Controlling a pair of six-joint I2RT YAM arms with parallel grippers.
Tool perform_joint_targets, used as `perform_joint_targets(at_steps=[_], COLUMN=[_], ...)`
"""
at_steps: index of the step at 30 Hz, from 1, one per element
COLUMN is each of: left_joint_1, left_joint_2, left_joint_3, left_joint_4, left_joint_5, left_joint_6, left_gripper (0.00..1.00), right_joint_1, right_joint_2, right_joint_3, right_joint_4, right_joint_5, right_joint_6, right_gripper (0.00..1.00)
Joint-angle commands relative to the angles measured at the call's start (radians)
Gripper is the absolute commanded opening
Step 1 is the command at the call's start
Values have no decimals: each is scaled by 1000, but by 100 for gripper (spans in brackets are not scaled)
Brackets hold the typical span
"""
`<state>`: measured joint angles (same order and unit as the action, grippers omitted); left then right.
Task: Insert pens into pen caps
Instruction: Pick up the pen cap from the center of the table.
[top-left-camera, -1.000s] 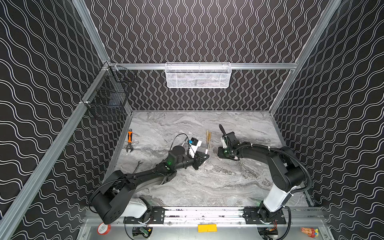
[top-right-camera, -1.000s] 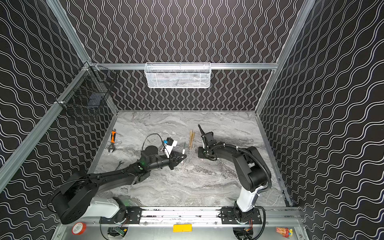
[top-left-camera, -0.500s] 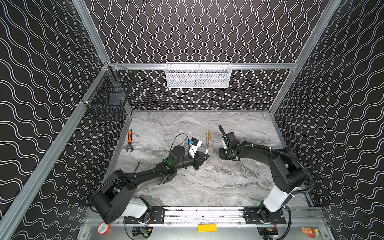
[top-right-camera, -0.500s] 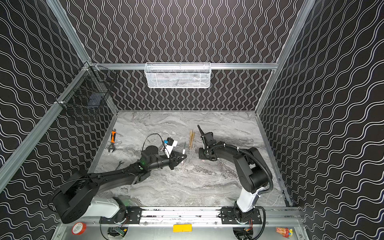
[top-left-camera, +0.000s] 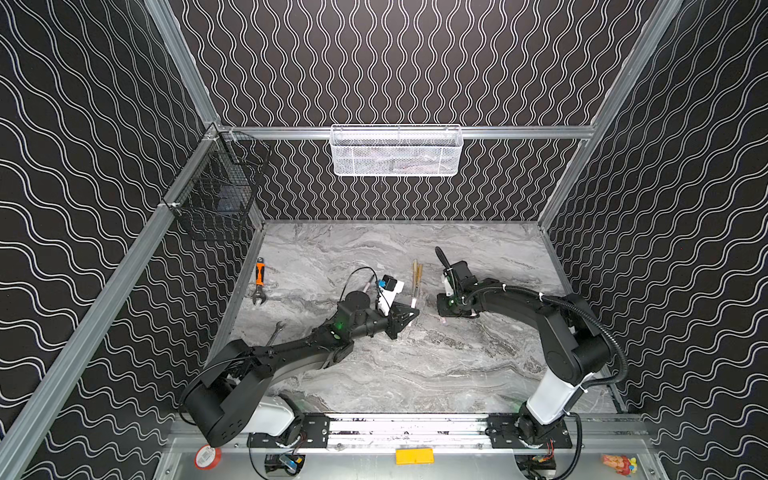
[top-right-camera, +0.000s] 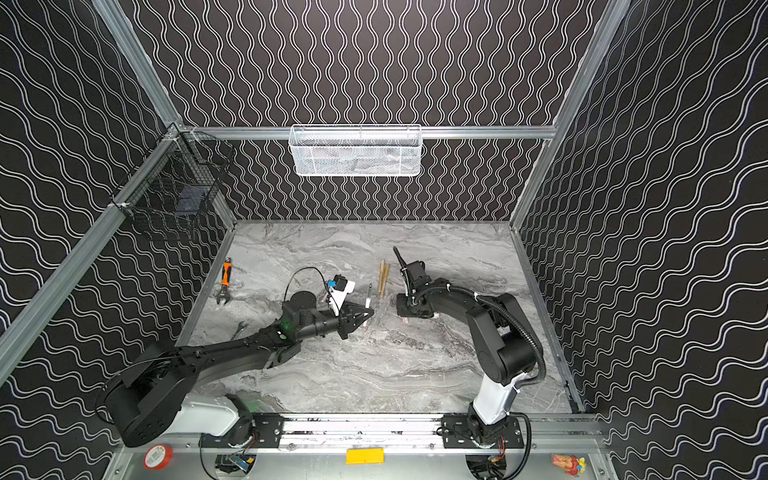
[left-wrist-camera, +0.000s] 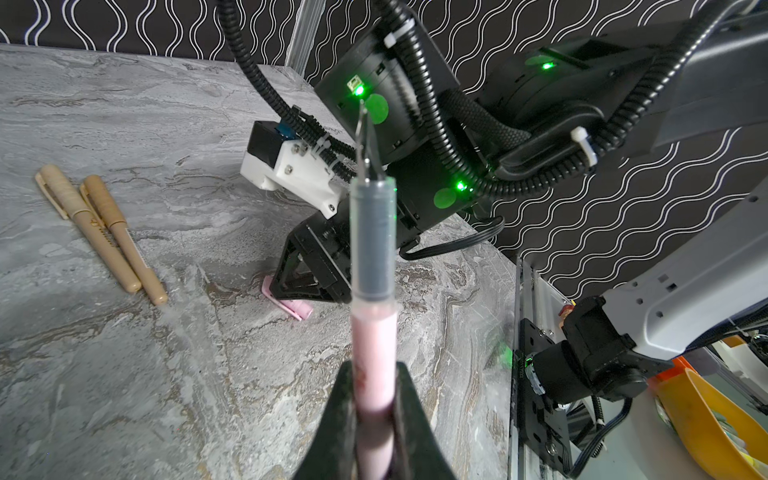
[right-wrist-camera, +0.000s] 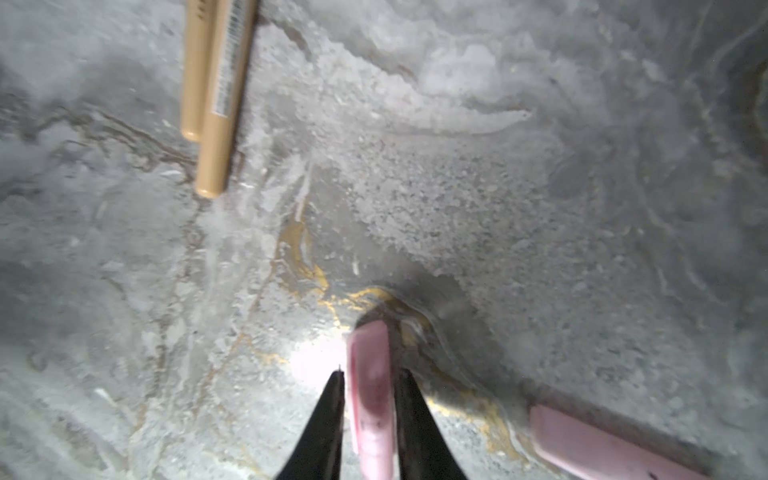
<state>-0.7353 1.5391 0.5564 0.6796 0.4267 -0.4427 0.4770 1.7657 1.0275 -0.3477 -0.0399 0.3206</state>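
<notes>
Scarcely anything moves since a second ago: just right of centre in both top views the right gripper (right-wrist-camera: 371, 372) stays narrowly open around the pink cap (right-wrist-camera: 370, 349) at the table (top-left-camera: 415, 374), the left gripper (left-wrist-camera: 374, 370) stays clamped on the pink pen (left-wrist-camera: 372, 332) at centre, so insertion likely awaits lifting that cap.

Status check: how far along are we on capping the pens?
Done: the two tan pens lie side by side with caps on. In hand: left gripper holds an uncapped pink pen, right gripper is still open around a pink cap on the table; they are not yet joined. Left: that insertion, plus another pink piece beside the cap, pen or cap unclear.
</notes>
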Motion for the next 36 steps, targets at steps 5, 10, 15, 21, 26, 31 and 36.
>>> perform_joint_targets(at_steps=[5,10,15,21,26,31,36], left_joint_1=[0,-1,0,0,1,0,0], left_joint_2=[4,4,3,2,6,4,-12], left_joint_3=[-1,-4,-1,-3,-3,2,9], left_joint_4=[44,44,40,37,37,35,4], left_joint_5=[7,7,6,3,1,-8,-36], left_joint_6=[-4,-4,1,1,1,4,35], left_gripper=[6,6,6,5,5,5,5], right_joint_1=[1,1,4,5,9,15,15], right_joint_2=[15,20,26,25,1,-48,-161], right_joint_3=[10,0,-2,-7,-12,-20,-78], right_joint_4=[-34,-30,-31,-24,-8,16,99], right_joint_5=[27,19,26,34,33,18,0], right_joint_6=[-11,-13,-8,-2,15,31,36], right_gripper=[23,23,22,18,15,14,14])
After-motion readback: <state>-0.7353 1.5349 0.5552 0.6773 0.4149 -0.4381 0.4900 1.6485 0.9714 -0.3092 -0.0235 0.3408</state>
